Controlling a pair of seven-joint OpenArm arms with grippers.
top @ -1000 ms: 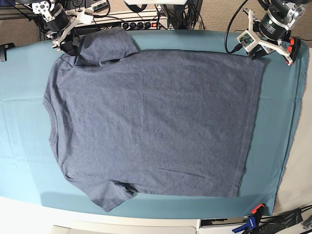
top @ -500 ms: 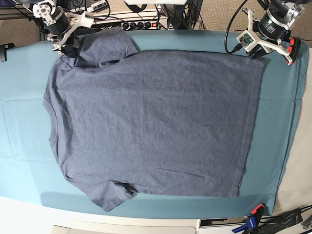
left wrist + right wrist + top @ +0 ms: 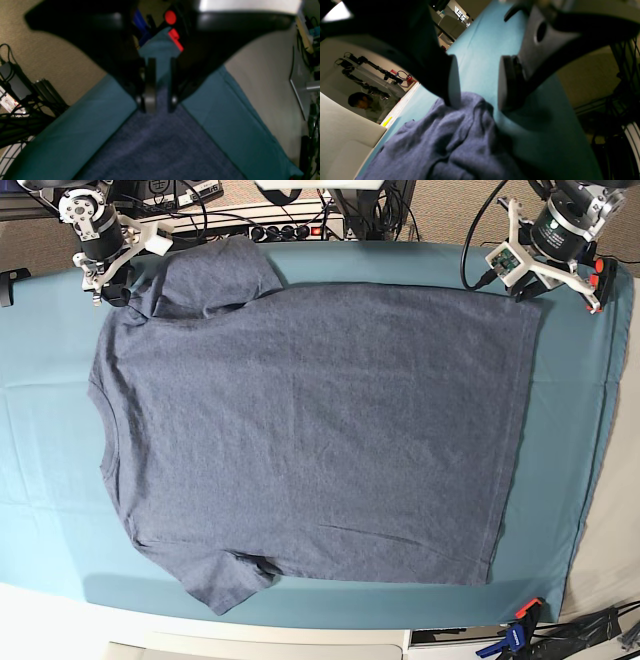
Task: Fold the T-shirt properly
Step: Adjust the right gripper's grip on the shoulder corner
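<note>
Heathered slate-blue T-shirt spread flat on the teal cloth over the desk, plain side up, neck toward the base view's left, hem toward its right. Far sleeve bunched up near the top left corner, near sleeve lying flat at the bottom left.

Right hand at that far sleeve, released, fingers parted wide with cloth visible between them; one fingertip hovering over the crumpled sleeve edge, the other just beside it above the cloth. Nothing grasped.

Left hand poised at the far hem corner, top right in the base view. Fingers narrowly parted, a slim gap showing between them, tips over the shirt's corner. No fabric is pinched; cannot tell whether any is touched or how high the tips are.

Red and blue clamps at the desk's near right edge.
</note>
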